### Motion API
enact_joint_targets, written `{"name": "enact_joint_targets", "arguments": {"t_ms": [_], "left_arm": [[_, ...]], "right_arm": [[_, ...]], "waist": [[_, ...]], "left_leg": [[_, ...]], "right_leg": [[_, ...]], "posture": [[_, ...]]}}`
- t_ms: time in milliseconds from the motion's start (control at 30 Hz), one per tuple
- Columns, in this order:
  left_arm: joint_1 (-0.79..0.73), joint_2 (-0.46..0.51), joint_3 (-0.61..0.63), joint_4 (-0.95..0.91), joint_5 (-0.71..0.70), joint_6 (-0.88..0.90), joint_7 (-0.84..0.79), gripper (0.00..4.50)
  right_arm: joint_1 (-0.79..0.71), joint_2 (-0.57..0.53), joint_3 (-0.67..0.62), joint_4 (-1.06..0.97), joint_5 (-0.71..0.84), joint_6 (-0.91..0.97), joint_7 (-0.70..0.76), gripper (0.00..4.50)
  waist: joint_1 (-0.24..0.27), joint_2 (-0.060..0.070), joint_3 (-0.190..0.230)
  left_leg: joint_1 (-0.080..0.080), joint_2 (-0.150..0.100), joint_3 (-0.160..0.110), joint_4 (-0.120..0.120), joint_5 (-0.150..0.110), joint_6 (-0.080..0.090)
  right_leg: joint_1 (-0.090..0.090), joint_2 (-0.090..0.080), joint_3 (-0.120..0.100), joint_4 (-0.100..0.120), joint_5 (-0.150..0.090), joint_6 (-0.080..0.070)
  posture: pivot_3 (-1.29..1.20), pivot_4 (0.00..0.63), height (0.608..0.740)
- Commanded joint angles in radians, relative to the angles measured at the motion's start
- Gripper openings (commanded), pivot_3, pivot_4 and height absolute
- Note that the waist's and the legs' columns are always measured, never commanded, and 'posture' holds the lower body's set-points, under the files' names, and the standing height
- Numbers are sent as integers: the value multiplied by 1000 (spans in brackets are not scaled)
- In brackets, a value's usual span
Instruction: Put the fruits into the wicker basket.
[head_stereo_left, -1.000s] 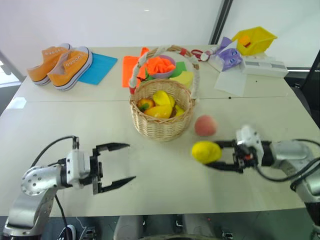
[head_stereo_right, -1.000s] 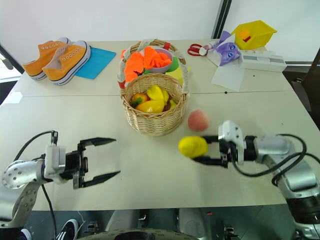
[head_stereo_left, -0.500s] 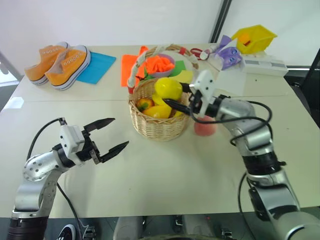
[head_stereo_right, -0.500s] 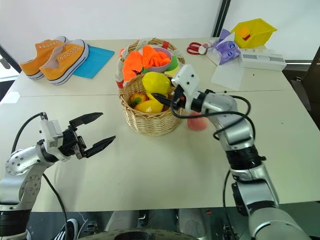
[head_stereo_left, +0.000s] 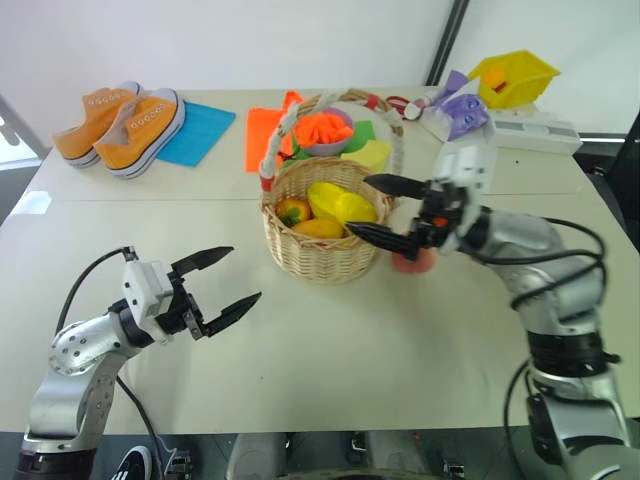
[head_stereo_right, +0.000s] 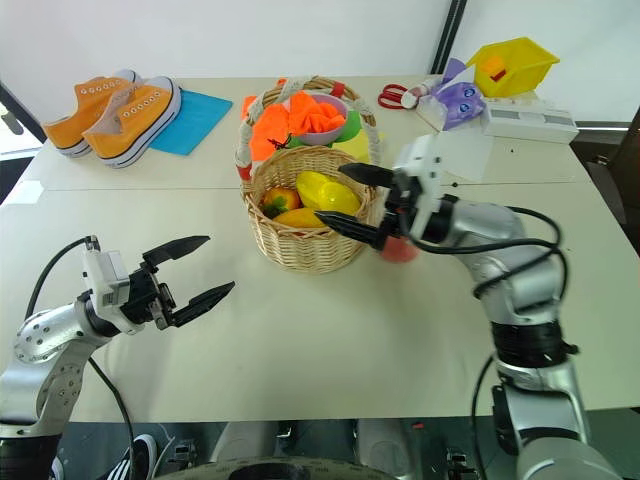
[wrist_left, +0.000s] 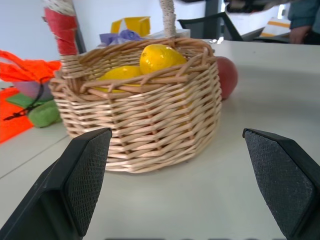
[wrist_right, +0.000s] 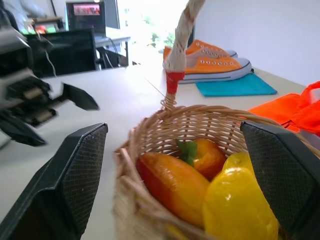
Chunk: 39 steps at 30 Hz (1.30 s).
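Wicker basket (head_stereo_left: 322, 240): I see it standing upright mid-surface, its tall arched handle (head_stereo_left: 273, 150) wrapped white with red bands.
Basket contents: I count the glossy yellow lemon (head_stereo_left: 342, 204) lying on top, the orange-yellow mango (head_stereo_left: 320, 228) at the near side, and a small orange fruit with a green stem (head_stereo_left: 293, 211) at the left.
Peach (head_stereo_left: 411, 261): pink, resting on the surface just right of the basket, outside it, partly hidden behind my right arm.
Right claw (head_stereo_left: 372, 207): I have it hanging level over the right rim of the basket, pointing left, fingers spread wide with nothing between them; the lemon lies in the basket just under it.
Left claw (head_stereo_left: 229, 279): I hold it above the near left part of the surface, well apart from the basket, pointing toward it, fingers spread wide and empty.
Surface (head_stereo_left: 330, 340): pale, with a seam running left to right behind the basket.
Far left: a pair of orange sneakers (head_stereo_left: 122, 121) beside a blue sheet (head_stereo_left: 197, 133).
Behind the basket: a purple bowl (head_stereo_left: 325, 133) holding orange pieces, an orange sheet (head_stereo_left: 262, 138), and a pale yellow wedge (head_stereo_left: 368, 154).
Far right: a yellow plastic bin (head_stereo_left: 514, 78), a purple toy (head_stereo_left: 462, 114), red scissors (head_stereo_left: 393, 106) and a white box (head_stereo_left: 525, 130).
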Motion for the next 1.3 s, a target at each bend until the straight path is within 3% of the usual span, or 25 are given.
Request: {"name": "enact_joint_targets", "arguments": {"t_ms": [33,233,633,1033,1200,1300], "left_arm": [[3,14,-14,-57,-31,24,-17,4500],[-2,6,-58,-68,-3,22,-27,4500],[33,3,-82,-80,36,4,-12,4500],[39,-6,-88,-75,55,-13,-1,4500],[41,-6,-79,-69,54,-15,2,4500],[49,-8,-65,-68,46,-11,14,4500]], "right_arm": [[39,-52,-50,-1,3,-7,27,4430],[125,-113,-8,267,-254,-274,14,4430],[69,-26,9,342,-266,-278,-18,4430],[3,33,104,472,-385,-281,-91,4430],[-3,36,51,449,-318,-228,-75,3067],[61,-30,-7,303,-195,-164,37,2970]], "waist": [[-6,1,0],[-5,1,0],[0,1,0],[-1,1,0],[-1,1,0],[3,1,0]], "left_leg": [[0,0,0,0,0,0],[6,0,1,0,0,0],[7,1,2,0,0,0],[8,1,2,0,0,0],[8,1,2,0,0,0],[7,1,2,0,0,0]], "right_leg": [[0,0,0,0,0,0],[4,1,2,2,0,-1],[5,3,2,2,0,0],[5,3,2,2,0,-1],[5,3,2,2,0,-1],[5,3,2,2,0,-1]], "posture": [[0,150,740],[0,150,740],[0,150,740],[0,150,740],[0,150,740],[0,150,740]]}}
